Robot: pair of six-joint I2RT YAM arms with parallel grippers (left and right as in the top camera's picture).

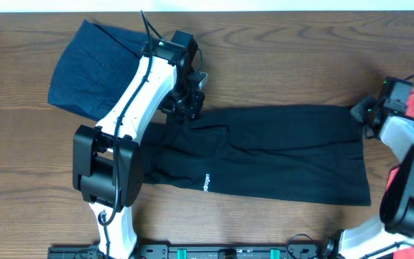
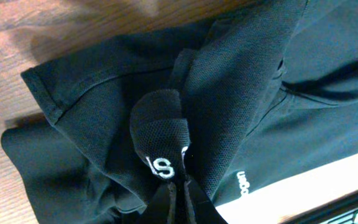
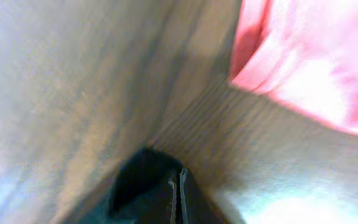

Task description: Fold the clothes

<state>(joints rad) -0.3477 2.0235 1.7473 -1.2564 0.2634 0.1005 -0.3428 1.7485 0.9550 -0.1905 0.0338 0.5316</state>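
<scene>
Black T-shirt [image 1: 286,151] is only partly folded, a long strip. Left gripper [image 1: 185,106] and right gripper [image 1: 365,114] each clamp its far edge

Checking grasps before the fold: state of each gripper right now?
Left gripper: closed, pinching a bunched fold of the black T-shirt.
Right gripper: closed, apparently on the black T-shirt's corner.

The left arm [image 1: 131,108] extended from the near edge toward the far side, angled right, with its wrist bent downward. The left gripper [image 1: 185,106] pointed down, jaws closed on a bunched fold of the black T-shirt [image 1: 286,155]. The right arm [image 1: 408,173] stood at the right, forearm reaching left and far. The right gripper [image 1: 363,114] sat low, jaws closed on the shirt's far right corner.
</scene>
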